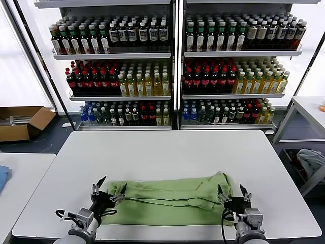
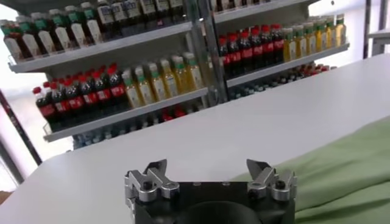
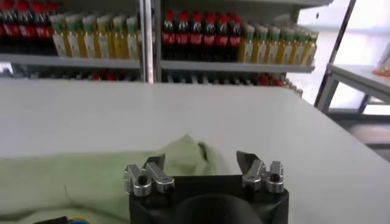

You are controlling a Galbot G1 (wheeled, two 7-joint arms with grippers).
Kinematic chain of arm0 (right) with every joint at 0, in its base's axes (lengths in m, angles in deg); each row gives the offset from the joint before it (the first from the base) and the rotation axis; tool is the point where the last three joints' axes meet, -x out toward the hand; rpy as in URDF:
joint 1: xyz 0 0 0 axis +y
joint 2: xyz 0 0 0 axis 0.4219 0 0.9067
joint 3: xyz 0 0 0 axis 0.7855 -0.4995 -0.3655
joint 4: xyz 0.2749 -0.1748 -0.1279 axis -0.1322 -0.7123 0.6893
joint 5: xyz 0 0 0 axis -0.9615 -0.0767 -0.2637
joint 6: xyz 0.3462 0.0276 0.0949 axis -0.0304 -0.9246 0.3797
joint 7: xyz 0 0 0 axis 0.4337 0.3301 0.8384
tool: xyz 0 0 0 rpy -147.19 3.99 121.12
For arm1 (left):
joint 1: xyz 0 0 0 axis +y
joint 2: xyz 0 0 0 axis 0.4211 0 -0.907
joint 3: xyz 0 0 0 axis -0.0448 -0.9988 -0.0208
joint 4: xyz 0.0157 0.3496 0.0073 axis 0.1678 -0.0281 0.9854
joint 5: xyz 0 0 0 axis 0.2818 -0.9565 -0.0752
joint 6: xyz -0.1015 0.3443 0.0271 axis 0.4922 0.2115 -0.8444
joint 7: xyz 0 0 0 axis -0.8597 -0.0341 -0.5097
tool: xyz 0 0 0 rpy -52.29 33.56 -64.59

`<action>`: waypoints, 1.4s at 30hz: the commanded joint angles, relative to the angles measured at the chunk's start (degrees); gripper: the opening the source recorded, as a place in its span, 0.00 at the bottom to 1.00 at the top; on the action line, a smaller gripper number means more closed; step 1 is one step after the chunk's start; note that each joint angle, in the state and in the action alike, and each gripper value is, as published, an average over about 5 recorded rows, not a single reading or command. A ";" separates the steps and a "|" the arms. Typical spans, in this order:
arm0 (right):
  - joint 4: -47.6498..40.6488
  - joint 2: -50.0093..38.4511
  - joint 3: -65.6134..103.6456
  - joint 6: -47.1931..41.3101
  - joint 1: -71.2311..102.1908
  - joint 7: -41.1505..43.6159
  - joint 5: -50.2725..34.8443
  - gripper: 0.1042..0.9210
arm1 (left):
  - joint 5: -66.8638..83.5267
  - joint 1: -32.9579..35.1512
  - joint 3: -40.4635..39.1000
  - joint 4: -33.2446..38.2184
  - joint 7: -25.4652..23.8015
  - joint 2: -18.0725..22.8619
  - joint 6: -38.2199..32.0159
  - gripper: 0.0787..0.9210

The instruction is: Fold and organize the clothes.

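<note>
The polo shirt point(image 1: 170, 198) lay already folded into a long band along the near edge of the table point(image 1: 167, 152). The left gripper point(image 1: 108, 191) and right gripper point(image 1: 234, 193) stood at its 2 ends, fingers spread wide and holding nothing, having just let go of the cloth.
</note>
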 commanded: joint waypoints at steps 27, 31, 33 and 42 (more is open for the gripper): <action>7.34 -1.32 -0.23 0.98 0.45 -0.69 -3.25 0.88 | 10.29 1.77 1.35 -3.39 5.60 5.04 7.15 0.88; 7.42 -1.29 -0.04 1.12 0.61 -0.79 -3.25 0.88 | 11.24 1.71 1.39 -3.64 5.64 4.98 7.36 0.88; 7.51 -1.28 0.02 1.13 0.65 -0.82 -3.24 0.88 | 11.49 1.70 1.36 -3.70 5.61 4.98 7.40 0.85; 7.46 -1.19 0.03 1.30 0.75 -1.09 -3.16 0.88 | 11.89 1.59 1.29 -4.01 5.45 5.05 6.79 0.55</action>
